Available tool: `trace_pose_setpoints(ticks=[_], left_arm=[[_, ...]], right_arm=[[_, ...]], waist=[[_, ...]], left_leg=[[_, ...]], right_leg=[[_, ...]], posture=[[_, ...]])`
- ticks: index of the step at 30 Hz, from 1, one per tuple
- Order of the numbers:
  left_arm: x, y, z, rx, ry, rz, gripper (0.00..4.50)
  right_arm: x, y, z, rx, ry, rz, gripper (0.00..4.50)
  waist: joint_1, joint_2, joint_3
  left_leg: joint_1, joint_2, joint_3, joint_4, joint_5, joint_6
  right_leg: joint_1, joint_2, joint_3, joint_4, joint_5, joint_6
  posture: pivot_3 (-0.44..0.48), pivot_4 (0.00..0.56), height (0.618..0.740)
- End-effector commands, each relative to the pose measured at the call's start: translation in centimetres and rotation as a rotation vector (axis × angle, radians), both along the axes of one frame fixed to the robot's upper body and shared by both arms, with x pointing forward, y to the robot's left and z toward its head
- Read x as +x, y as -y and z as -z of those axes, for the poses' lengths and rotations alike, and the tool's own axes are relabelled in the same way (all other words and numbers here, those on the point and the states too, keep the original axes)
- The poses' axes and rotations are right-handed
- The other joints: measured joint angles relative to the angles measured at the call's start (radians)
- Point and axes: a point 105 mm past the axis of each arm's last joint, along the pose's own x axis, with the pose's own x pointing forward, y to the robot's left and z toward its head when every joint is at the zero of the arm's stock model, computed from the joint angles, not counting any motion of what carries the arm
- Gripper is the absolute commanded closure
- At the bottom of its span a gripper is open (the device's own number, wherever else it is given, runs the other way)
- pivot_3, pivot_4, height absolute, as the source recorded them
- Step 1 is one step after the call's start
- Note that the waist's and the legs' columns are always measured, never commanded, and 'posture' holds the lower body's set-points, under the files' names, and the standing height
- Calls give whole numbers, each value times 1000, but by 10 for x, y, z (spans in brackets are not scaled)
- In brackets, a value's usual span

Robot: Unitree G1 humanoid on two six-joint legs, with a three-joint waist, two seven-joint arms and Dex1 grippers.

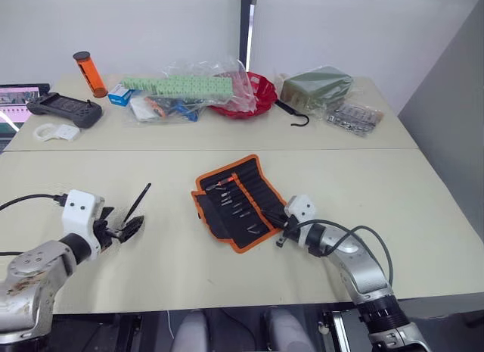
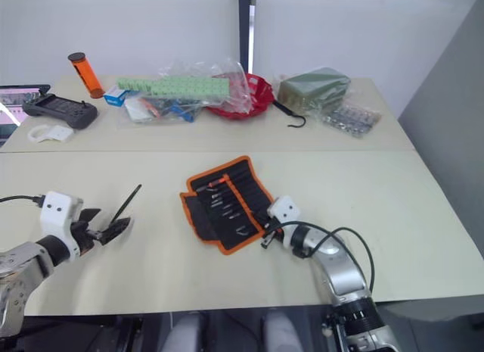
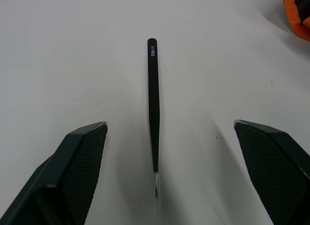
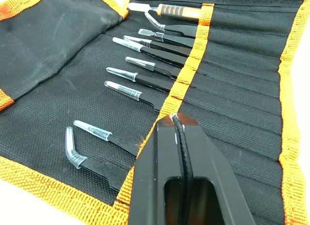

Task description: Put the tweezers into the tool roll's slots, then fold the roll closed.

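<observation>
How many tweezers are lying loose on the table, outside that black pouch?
1: the loose tweezers lie on the table between the left gripper's open fingers. Others sit in the tool roll; the clutter behind may hide more.

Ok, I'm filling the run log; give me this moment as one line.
left tool: open, astride loose tweezers on table | right tool: shut, at tool roll slot trim | roll: unfolded

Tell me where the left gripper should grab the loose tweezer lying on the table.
Grip the tweezer across its black mid-shaft, coming straight down from above. It lies flat on the table, lengthwise between the open fingers of the left gripper, so closing should pinch its narrow sides. Avoid the bare metal tip, probably too thin to hold.
</observation>
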Motion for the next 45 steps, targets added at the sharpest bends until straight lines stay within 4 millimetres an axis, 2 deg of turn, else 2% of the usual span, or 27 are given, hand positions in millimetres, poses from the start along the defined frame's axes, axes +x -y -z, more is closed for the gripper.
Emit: trace_pose_setpoints(ticks=[1, 3, 6, 13, 14, 22, 26, 31, 38, 41, 45], left_arm=[[5, 0, 0, 23, 16, -4, 307], [5, 0, 6, 22, -3, -10, 788], [0, -4, 15, 11, -32, -32, 1876], [-1, -7, 17, -15, -17, -45, 4243], [1, -6, 15, -20, -4, -44, 4466], [14, 4, -14, -33, 105, 2, 4466], [25, 32, -50, -9, 195, 149, 4466], [31, 77, -79, 9, 234, 374, 4466], [21, 137, -78, 145, 120, 740, 4466], [17, 151, -75, 196, 64, 851, 4466], [17, 160, -69, 243, 5, 917, 4466]], right_arm=[[-14, -5, 27, -50, -97, -32, 4500], [-14, -4, 27, -51, -96, -26, 4500], [-14, -2, 27, -53, -95, -19, 4500], [-14, -1, 26, -56, -93, -17, 4500], [-14, -2, 26, -56, -92, -19, 4500], [-14, 0, 25, -59, -88, -17, 4500], [-18, 2, 22, -57, -81, -10, 4500], [-20, 5, 20, -59, -75, 15, 4500], [-25, 13, 13, -52, -61, 71, 4500], [-27, 15, 12, -53, -61, 93, 4500], [-29, 15, 12, -55, -66, 112, 4500]], waist=[[-1, 0, 0], [0, 0, 0], [1, 0, 0], [5, 1, 0], [6, 1, 0], [13, 1, 0], [21, 1, 0], [23, 1, 0], [22, 2, 1], [23, 2, 1], [22, 2, 1]], left_leg=[[0, 0, 0, 0, 0, 0], [0, 0, 0, 0, 0, 0], [0, 0, 0, -1, 0, -1], [0, 0, 1, -1, 0, -1], [0, 0, 1, -1, 0, -1], [1, 0, 1, 0, 0, -1], [0, 0, 0, 0, 0, -1], [-1, 0, 0, 1, 0, -1], [-2, 0, 0, 0, 0, -1], [-3, -1, 0, 1, 0, -1], [-3, -1, 0, 2, 0, -1]], right_leg=[[0, 0, 0, 0, 0, 0], [0, 0, 0, 0, 0, 0], [0, 0, 0, 0, 0, 0], [0, 0, 0, 0, 0, 0], [0, 0, 1, 0, 0, 0], [0, 0, 0, 0, 0, 0], [0, 0, 0, 0, 0, 0], [0, 0, 0, 0, 0, 0], [-1, 1, 1, 0, 0, 1], [-1, 1, 1, 0, -1, 1], [-1, 1, 1, 0, -2, 3]], posture=[[0, 150, 740], [0, 150, 740], [0, 150, 740], [0, 150, 740], [0, 150, 740], [0, 150, 740], [0, 150, 740], [0, 150, 740], [0, 150, 740], [0, 150, 740], [0, 150, 740]])
